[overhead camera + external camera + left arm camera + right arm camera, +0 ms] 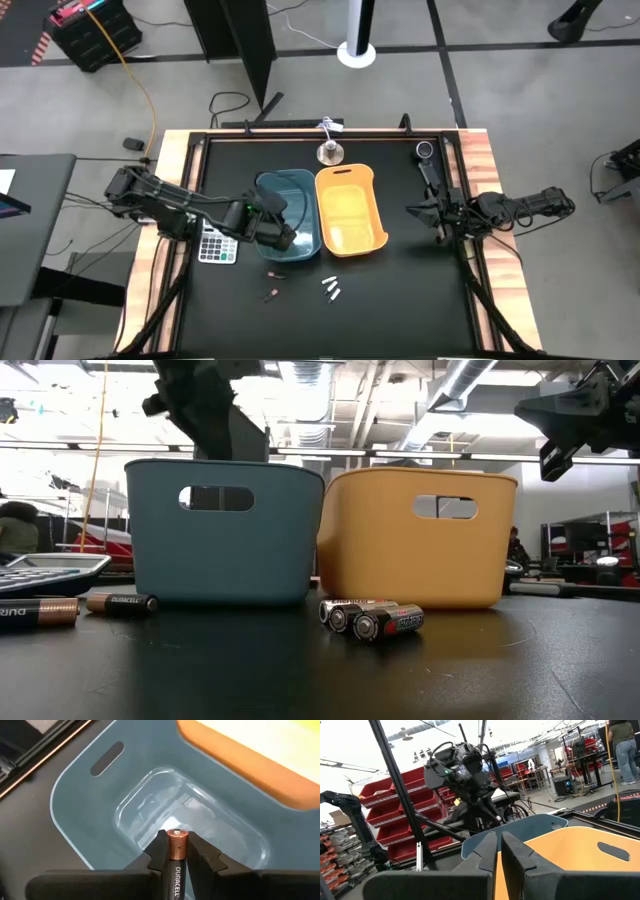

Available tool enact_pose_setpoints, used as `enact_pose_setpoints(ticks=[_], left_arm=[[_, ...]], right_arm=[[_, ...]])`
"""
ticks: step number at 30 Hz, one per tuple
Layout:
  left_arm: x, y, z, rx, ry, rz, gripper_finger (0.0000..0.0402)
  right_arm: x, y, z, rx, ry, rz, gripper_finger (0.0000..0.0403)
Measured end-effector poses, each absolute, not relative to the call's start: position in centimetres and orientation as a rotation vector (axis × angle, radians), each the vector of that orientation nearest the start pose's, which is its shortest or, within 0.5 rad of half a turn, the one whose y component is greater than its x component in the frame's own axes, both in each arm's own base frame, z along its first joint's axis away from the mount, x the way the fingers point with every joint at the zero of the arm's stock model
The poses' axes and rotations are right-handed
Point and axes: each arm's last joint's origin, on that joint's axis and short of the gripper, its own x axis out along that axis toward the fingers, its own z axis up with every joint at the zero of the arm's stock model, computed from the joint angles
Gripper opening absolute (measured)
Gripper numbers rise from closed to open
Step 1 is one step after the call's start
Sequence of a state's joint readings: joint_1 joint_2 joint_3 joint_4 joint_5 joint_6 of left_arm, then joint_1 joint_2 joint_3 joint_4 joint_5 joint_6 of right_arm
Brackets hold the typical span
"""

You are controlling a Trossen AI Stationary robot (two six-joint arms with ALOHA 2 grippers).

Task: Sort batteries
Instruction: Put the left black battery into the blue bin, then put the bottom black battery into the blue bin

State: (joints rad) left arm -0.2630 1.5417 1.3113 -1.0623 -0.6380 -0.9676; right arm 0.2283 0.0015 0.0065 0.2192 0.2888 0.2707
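- My left tool (176, 857) pinches a copper-topped battery (176, 851) between its two dark fingers, copper cap pointing forward, black printed body running back into the grip.
- It hangs over the open blue bin (80, 820); the bin's glossy floor lies right past the cap, with nothing visible on it.
- Judgement: I am at the drop step. If I let go while tilted, the smooth round battery could roll along a finger, hit the rim and bounce out onto the desk (400, 290).
- The blue bin touches the orange bin (350, 210). A sideways drift would drop the cell into the wrong one.
- Both bins are thin moulded plastic with rounded corners and slot handles, and light. Judgement: a knock from my tool would slide them.
- My right tool (498, 851) waits at the desk's right side, fingers pressed nearly together, holding nothing.
- Left on the matte black desk: two dark batteries (273, 283) in front of the blue bin, and silvery batteries (331, 288) in front of the orange one, lying side by side with small gaps between them.
- A calculator (217, 247) sits just beside my left arm, near the loose dark cells.
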Motion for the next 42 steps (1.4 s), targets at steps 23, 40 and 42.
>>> enact_pose_setpoints(ticks=[23, 40, 42], left_arm=[[23.0, -15.9, 30.2, -0.256, 0.916, 0.313, 0.0186], [24.9, -22.5, 19.0, -0.321, 1.123, 0.451, 0.0184], [25.2, -22.6, 18.1, -0.320, 1.140, 0.479, 0.0184]], right_arm=[[9.3, 1.3, 18.5, 0.318, -0.214, -0.033, 0.0044], [9.4, 1.3, 18.3, 0.310, -0.194, -0.036, 0.0044], [9.4, 1.3, 18.4, 0.310, -0.194, -0.036, 0.0044]])
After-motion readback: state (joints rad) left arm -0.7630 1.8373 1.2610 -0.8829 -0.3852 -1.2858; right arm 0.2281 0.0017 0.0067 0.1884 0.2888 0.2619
